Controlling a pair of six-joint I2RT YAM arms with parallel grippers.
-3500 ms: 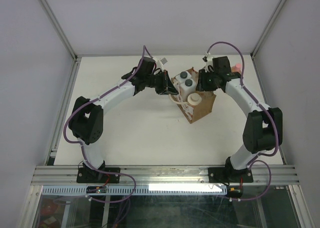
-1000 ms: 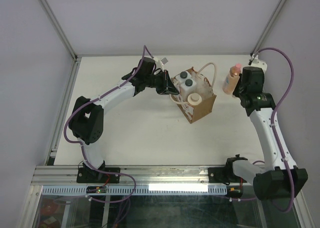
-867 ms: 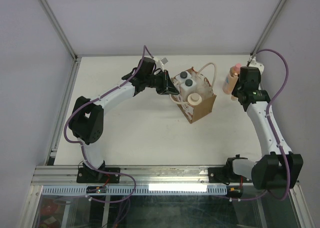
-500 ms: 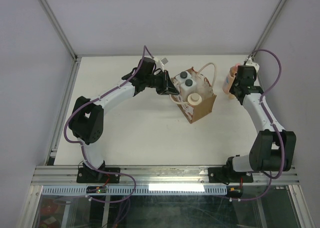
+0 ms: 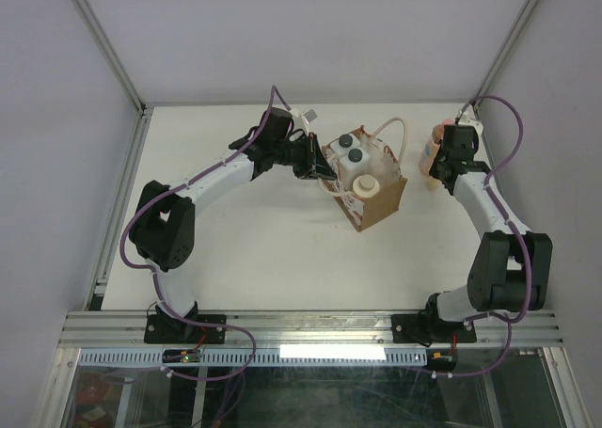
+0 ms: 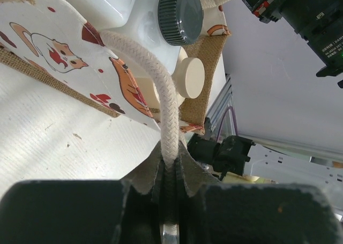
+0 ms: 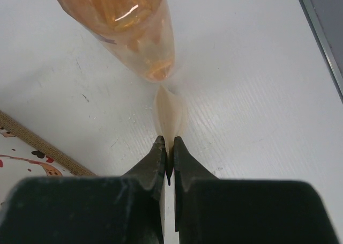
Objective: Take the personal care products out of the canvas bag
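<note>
The canvas bag (image 5: 381,200) stands mid-table with its mouth open. Inside it are two white bottles with dark caps (image 5: 350,149) and a cream bottle (image 5: 367,185). My left gripper (image 5: 324,171) is shut on the bag's cream rope handle (image 6: 161,83), beside the red-and-white printed side (image 6: 64,56). A dark cap (image 6: 179,8) and the cream cap (image 6: 190,76) show in the left wrist view. The peach-orange bottle (image 5: 434,150) stands on the table to the right of the bag. My right gripper (image 7: 168,147) is shut on a thin, pale cream item, its tips just short of that bottle's base (image 7: 128,29).
The table's right edge rail (image 7: 321,35) runs close to the peach-orange bottle. The bag's second handle (image 5: 395,132) loops up on the far side. A corner of the bag (image 7: 21,142) shows at the left of the right wrist view.
The right arm left the bag and swung out to the right. Over the last second its elbow folded back in. The gripper stayed by the peach-orange bottle. The left arm and bag have not moved.
</note>
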